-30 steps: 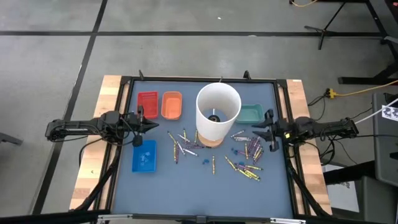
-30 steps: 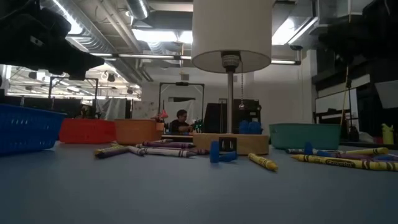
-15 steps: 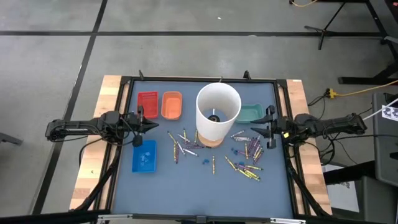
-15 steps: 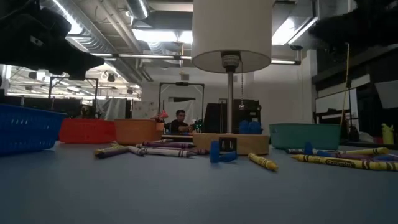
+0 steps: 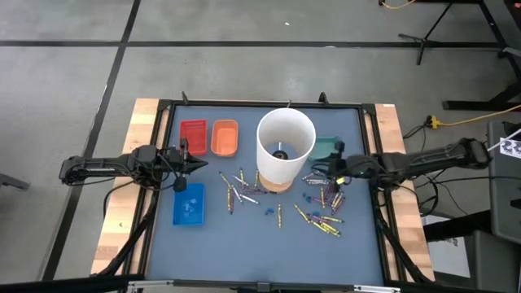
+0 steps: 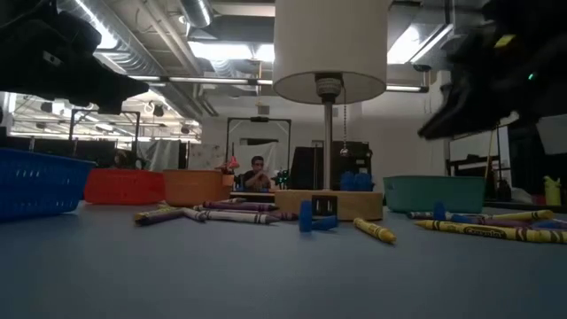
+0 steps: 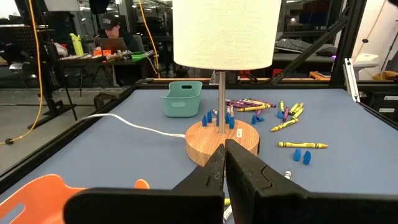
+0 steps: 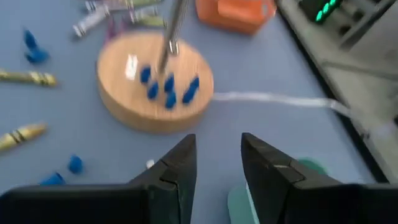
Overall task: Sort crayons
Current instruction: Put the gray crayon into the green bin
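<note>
Many crayons lie flat on the blue-grey table in two loose groups, one (image 5: 240, 187) to the left of the lamp's wooden base (image 5: 277, 184), the other (image 5: 326, 207) to its right. They also show in the low view (image 6: 230, 213). My left gripper (image 5: 200, 165) is shut and empty, left of the lamp, between the orange tray (image 5: 225, 137) and the blue tray (image 5: 189, 203). My right gripper (image 8: 217, 165) is open and empty. In the high view (image 5: 330, 169) it hangs by the teal tray (image 5: 328, 147), above the right crayon group's far edge.
A lamp with a tall white shade (image 5: 285, 145) stands mid-table, with small blue bits on its base (image 8: 166, 87) and a white cord (image 8: 273, 99) running off. A red tray (image 5: 194, 133) stands at the far left. Blue bits (image 5: 308, 198) lie among the crayons.
My right gripper has gone toward the table's left edge, from the right rim to beside the teal tray, nearer the lamp. My left arm has kept still and no crayon has moved.
</note>
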Tool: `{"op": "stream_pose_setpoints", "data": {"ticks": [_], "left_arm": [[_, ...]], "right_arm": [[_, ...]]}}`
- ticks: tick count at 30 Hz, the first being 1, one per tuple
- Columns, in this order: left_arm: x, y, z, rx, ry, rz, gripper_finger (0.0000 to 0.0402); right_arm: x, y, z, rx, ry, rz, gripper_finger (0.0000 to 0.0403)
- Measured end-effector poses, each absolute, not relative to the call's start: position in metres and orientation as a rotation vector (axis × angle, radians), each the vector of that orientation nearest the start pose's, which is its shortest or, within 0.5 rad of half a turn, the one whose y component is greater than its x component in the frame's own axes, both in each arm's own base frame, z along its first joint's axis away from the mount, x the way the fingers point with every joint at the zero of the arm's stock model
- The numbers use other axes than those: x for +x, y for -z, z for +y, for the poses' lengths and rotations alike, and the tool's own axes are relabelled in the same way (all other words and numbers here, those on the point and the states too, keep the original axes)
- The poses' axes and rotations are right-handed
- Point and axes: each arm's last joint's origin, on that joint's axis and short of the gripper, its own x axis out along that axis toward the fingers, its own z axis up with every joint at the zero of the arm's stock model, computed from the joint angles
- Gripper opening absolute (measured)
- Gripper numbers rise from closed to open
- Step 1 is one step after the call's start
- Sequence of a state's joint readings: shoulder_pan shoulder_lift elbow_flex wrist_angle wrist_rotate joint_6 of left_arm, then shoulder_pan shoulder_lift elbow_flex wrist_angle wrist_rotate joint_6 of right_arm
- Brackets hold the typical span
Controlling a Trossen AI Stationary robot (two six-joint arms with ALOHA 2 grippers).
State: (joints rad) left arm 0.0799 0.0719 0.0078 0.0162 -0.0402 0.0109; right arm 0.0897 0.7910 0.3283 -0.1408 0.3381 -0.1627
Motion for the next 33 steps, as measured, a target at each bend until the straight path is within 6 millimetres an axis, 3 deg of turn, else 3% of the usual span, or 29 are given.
{"op": "stream_pose_setpoints", "data": {"ticks": [15,33], "left_arm": [[0.101,-0.162,0.009,0.010,-0.120,0.049,0.0000],[0.101,-0.162,0.009,0.010,-0.123,0.049,0.0000]], "right_arm": [[0.175,-0.140,-0.023,-0.132,0.106,0.887,0.0124],[0.180,-0.116,-0.024,-0.102,0.063,1.025,0.0124]]}}
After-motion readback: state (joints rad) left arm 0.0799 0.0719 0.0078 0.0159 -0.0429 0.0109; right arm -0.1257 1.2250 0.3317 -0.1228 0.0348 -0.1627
